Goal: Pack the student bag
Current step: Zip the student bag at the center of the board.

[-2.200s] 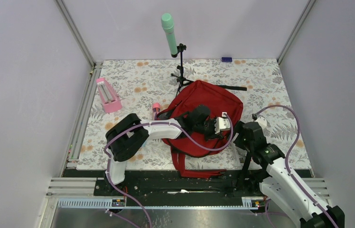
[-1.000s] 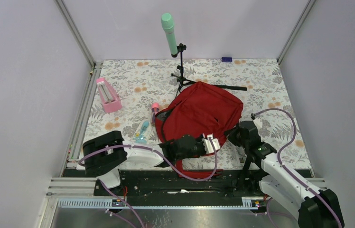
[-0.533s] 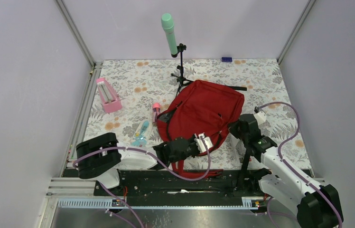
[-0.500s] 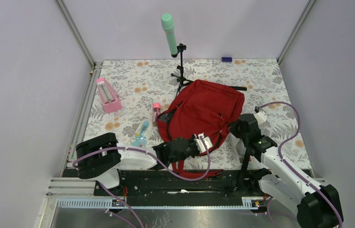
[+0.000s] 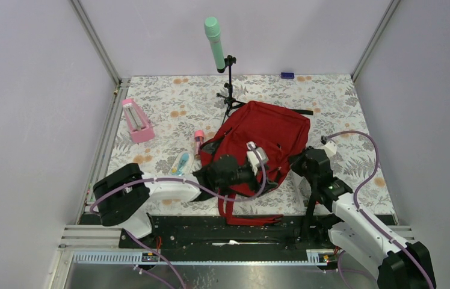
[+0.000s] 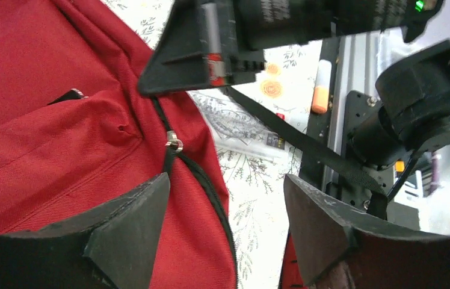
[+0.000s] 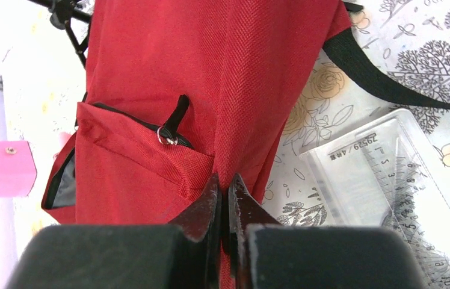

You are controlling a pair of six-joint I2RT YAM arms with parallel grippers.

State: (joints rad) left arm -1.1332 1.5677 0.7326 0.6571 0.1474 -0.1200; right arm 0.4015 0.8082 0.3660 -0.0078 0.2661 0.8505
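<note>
The student bag (image 5: 268, 132), dark red with black zippers, lies in the middle of the flowered mat. My left gripper (image 5: 269, 171) hovers open over its near right part. In the left wrist view the gripper (image 6: 224, 180) has the bag's black zipper line and a metal zipper pull (image 6: 174, 144) between and ahead of its spread fingers, which hold nothing. My right gripper (image 5: 296, 164) is at the bag's right edge. In the right wrist view the gripper (image 7: 224, 180) is shut on a pinched fold of the bag's (image 7: 210, 72) red fabric, below a pocket zipper ring (image 7: 167, 138).
A clear ruler case (image 7: 391, 180) lies on the mat just right of the bag. Left of the bag lie a pink-capped tube (image 5: 198, 139) and a teal item (image 5: 180, 162). A pink stand (image 5: 136, 120) sits far left. A tripod with a green-topped stick (image 5: 214, 42) stands behind the bag.
My left gripper was shut near the bag's front edge; it has opened and moved away from the near edge, over the bag. The right gripper has closed on the bag's edge.
</note>
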